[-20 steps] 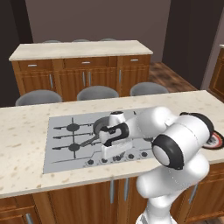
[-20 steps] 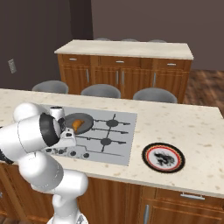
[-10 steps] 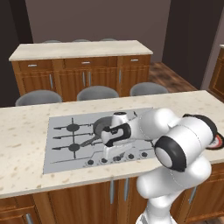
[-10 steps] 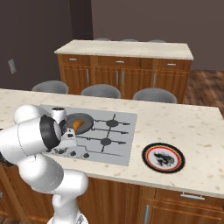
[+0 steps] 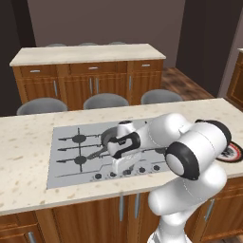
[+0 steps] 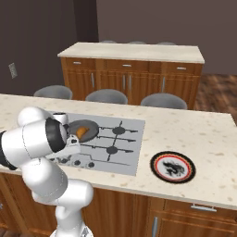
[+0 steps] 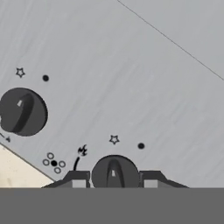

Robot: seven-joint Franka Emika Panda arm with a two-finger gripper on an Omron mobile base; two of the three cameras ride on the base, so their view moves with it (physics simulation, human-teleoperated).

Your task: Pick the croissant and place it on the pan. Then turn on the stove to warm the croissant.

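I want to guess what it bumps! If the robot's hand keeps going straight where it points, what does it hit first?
Most likely the black knob sitting right between the gripper's jaws on the stove. The jaws look closed around it already, though how tightly is hard to judge.

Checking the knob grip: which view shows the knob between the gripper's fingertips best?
The hand view: the knob sits large between the fingertips of the gripper. In both base views the arm covers it.

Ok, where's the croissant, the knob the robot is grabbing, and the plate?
croissant (image 6: 82, 131), right base view, its orange top, in the pan.
knob (image 7: 114, 172), hand view, its round face between the gripper's fingertips.
plate (image 6: 158, 164), right base view, its red rim.
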